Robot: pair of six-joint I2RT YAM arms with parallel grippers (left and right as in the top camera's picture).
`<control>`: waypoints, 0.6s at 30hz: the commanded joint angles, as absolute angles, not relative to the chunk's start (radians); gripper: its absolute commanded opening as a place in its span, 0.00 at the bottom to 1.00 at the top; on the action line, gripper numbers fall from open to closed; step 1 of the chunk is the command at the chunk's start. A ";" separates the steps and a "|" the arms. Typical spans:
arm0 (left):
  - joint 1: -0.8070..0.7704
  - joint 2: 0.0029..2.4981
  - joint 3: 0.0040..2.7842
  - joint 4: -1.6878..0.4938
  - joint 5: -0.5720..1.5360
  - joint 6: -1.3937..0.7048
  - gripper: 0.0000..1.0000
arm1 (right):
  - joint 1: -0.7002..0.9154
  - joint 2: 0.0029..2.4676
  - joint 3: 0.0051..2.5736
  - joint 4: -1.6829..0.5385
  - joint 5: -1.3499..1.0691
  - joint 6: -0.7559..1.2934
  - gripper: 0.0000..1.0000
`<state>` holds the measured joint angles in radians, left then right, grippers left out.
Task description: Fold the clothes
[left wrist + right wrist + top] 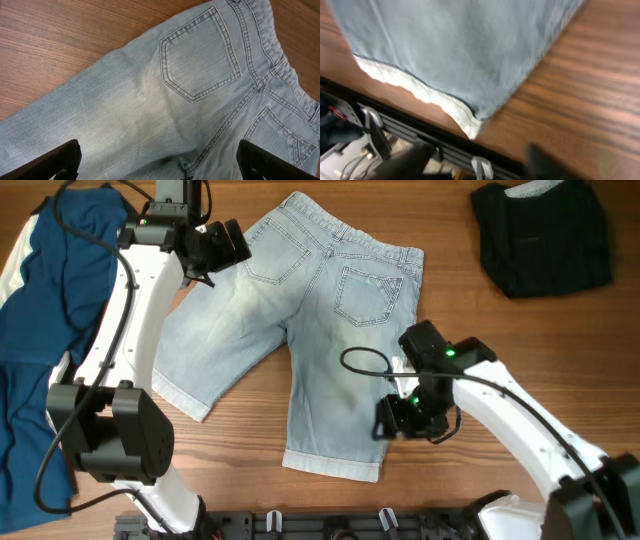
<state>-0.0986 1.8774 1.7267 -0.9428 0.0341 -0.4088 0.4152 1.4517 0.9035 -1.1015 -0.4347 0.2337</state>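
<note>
Dark fingertips (52, 161) of the left gripper (228, 243) are framing the denim shorts (300, 330). Its jaws are spread wide and gripping nothing as it hovers over the shorts' seat, near one back pocket (200, 52). The shorts are lying flat, seat up, on the wooden table (450, 220). The right gripper (392, 420) is hanging just beside the shorts' other leg, near its hem (420, 92); though blurred, its jaws are looking parted and empty. The first fold seems to be only getting set up. Each gripper is needing to drop and pinch an outer edge before one leg gets carried over the other.
</note>
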 commanded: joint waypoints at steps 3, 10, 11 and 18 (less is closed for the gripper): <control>-0.099 1.879 1.728 -0.944 0.025 -0.404 1.00 | 0.346 1.433 1.079 -0.950 -0.267 0.246 0.89; -0.099 1.880 1.728 -0.950 0.025 -0.404 1.00 | 0.226 1.533 1.179 -0.495 -0.169 0.206 0.89; -0.099 1.880 1.728 -0.955 0.025 -0.405 1.00 | 0.208 1.567 1.186 -0.455 -0.168 0.184 0.89; -0.103 1.888 1.728 -0.989 0.034 -0.405 0.99 | 0.080 1.895 1.320 -0.219 -0.196 0.186 0.89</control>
<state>-0.0986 1.8774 1.7267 -0.9806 0.0345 -0.4088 0.1284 1.7668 1.2404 -0.2607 -0.1898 0.1890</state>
